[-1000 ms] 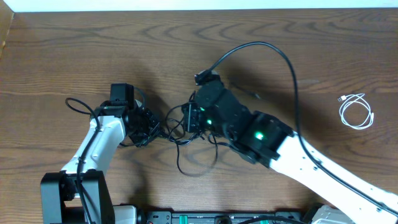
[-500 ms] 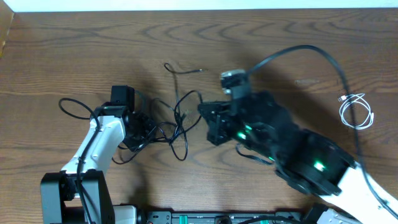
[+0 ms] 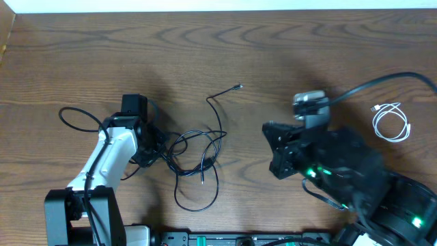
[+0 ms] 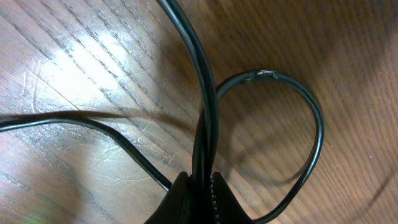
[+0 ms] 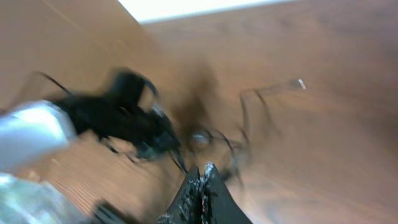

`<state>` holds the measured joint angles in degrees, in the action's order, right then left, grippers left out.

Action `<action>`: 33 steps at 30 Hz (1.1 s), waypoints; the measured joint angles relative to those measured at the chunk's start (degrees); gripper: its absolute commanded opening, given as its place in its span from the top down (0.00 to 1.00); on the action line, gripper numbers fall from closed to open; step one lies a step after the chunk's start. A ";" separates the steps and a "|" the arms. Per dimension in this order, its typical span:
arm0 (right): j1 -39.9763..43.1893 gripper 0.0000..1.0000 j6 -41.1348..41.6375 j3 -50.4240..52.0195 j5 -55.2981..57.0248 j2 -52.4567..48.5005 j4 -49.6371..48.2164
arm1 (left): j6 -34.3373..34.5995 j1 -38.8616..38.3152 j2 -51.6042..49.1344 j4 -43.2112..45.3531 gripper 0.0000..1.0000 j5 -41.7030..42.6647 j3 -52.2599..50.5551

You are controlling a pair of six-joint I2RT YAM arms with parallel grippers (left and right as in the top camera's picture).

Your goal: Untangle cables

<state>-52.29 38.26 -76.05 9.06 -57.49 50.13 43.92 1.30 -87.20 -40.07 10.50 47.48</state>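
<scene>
Found the left gripper low over the wooden tabletop, clamped on the black cable. Saw, from the left wrist, the cable pinched right between the closed fingertips. Traced one strand running straight ahead from the tips, a second curling off beside it into a small loop lying on the wood to the gripper's right, and a third passing away to the gripper's left.

Found the rest of that cable spread just ahead of the left gripper, on the side toward the other arm. Made out several overlapping loops resting on the wood, with one larger loop sagging toward the near edge. Followed a thin end with a small plug reaching out past the tangle toward the far edge.

Found the right gripper raised and well apart from the tangle, touching none of it. Judged its fingers pressed together with nothing seen between them. Got only a motion-blurred picture from the right wrist, with the tangle and the left arm smeared ahead of the tips.

Noted a coiled white cable lying flat well behind the right gripper, on the side away from the tangle, apart from both arms.
</scene>
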 measured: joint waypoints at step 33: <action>-2.49 0.72 8.66 0.00 -15.91 -43.74 -5.25 | -8.63 0.00 0.00 3.28 0.92 10.45 0.00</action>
<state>-54.78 46.92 -76.05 -6.85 -101.23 44.88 35.29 1.30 -87.20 -36.80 20.95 47.48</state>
